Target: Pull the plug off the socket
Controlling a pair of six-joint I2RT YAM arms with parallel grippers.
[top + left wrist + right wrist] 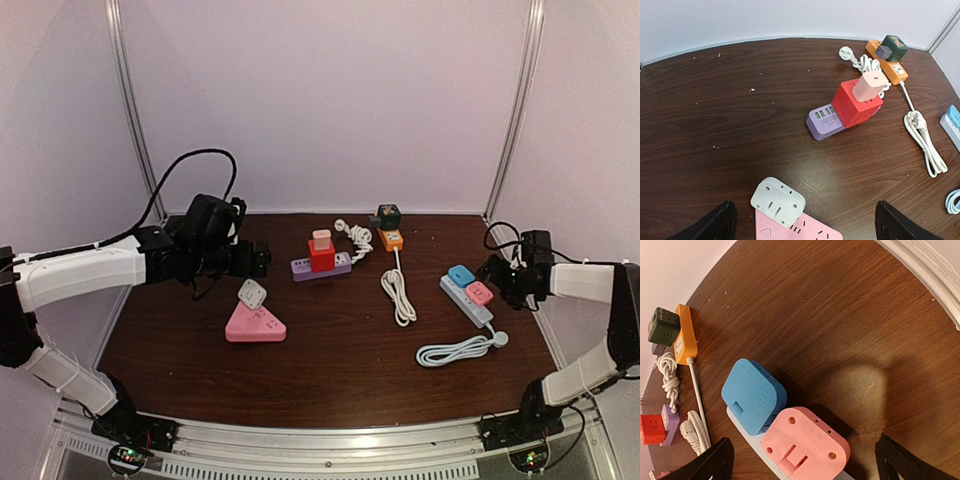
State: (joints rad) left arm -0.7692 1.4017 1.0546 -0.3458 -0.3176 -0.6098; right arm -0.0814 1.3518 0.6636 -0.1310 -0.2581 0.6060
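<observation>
My left gripper point(262, 258) hovers open above the table, left of the purple strip. In its wrist view a grey-white plug point(777, 202) sits in a pink triangular socket point(805, 231) between the spread fingers point(715, 226). My right gripper point(497, 275) stands open beside a pale power strip point(478, 310). A blue plug point(754, 395) and a pink plug point(805, 447) are seated in that strip, the pink one just in front of the open fingers point(900, 462).
A purple strip point(303, 268) carries a red cube point(321, 256) topped by a pale pink plug point(322, 238). An orange strip point(391, 239) holds a dark green cube point(386, 216). White cords point(399, 296) lie coiled at centre and front right point(452, 351).
</observation>
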